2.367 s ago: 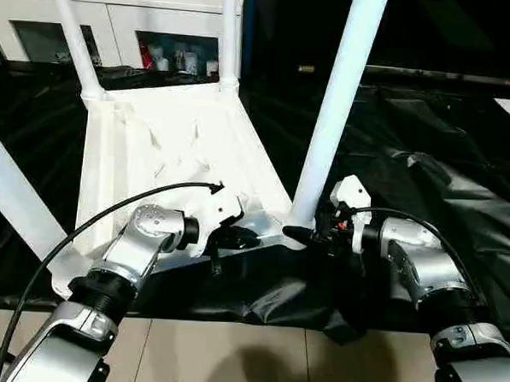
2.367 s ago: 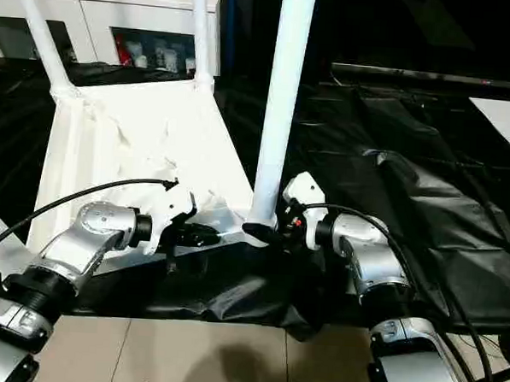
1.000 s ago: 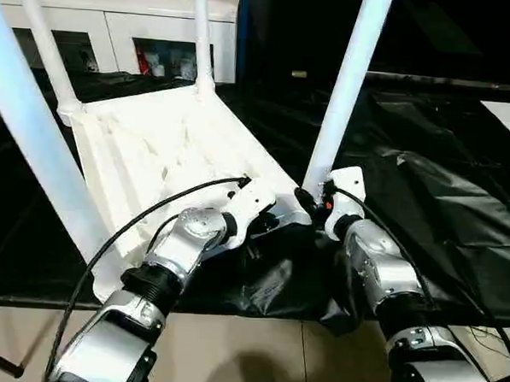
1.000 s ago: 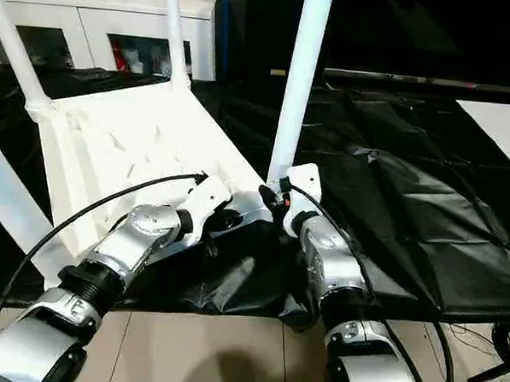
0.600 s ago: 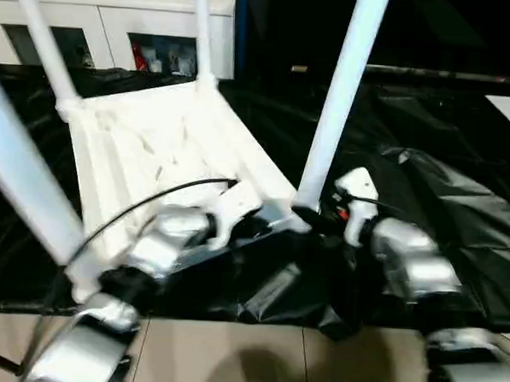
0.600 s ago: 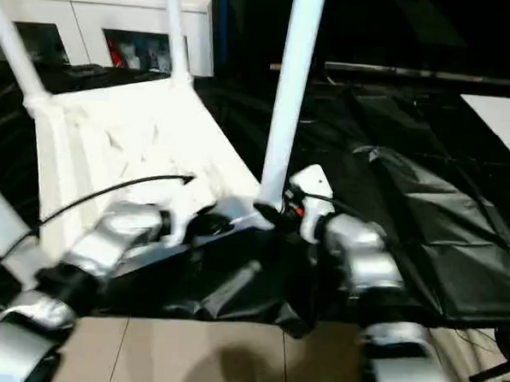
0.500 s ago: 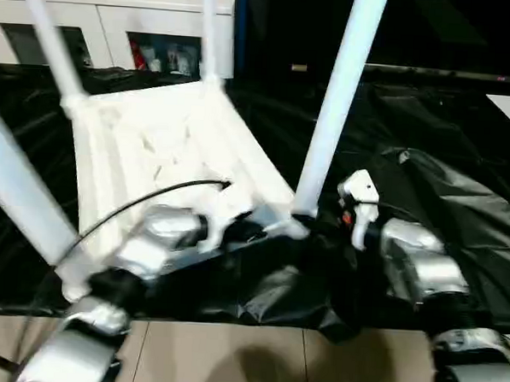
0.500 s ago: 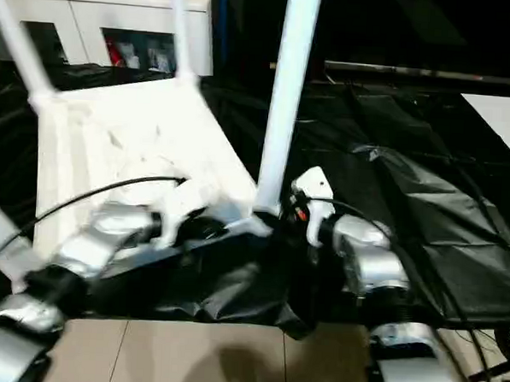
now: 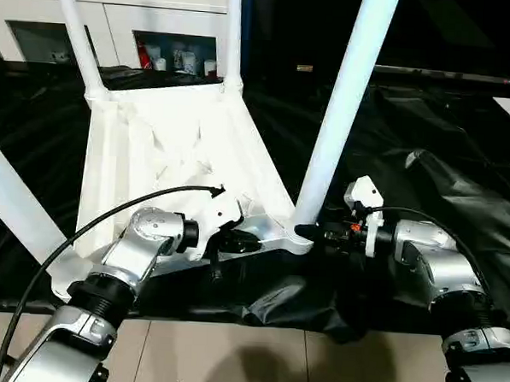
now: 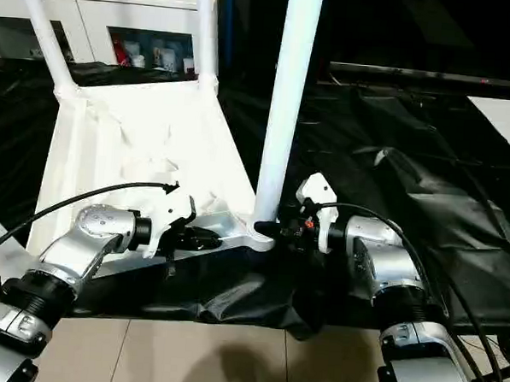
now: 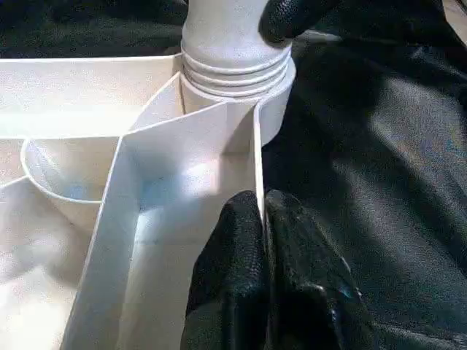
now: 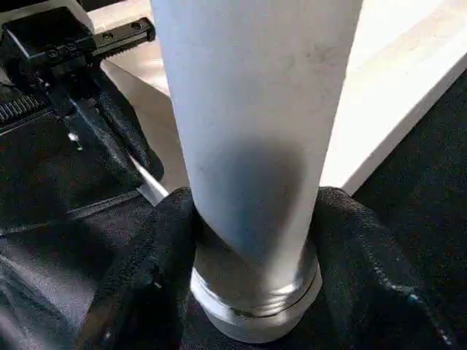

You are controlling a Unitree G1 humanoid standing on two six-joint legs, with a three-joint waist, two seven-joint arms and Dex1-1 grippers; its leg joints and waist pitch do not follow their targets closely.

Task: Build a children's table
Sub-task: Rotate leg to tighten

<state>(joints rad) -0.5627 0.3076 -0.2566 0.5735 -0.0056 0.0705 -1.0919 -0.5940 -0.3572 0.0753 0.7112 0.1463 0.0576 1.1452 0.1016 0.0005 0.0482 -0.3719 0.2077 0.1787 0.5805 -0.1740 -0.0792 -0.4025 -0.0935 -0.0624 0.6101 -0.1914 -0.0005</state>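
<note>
tabletop (image 9: 167,152) lay underside-up on sheet (image 9: 428,157) | cabinet (image 9: 118,21) behind it | four legs stood up from corner sockets, near-right leg (image 9: 345,110) nearest right gripper (image 9: 308,235) | right gripper clasped that leg's base | left gripper (image 9: 239,241) pinched tabletop's near edge, left of that leg

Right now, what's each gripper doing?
Left gripper: shut on the tabletop, pinching its edge wall near the corner socket.
Right gripper: shut on the near right leg, just above its base.
</note>
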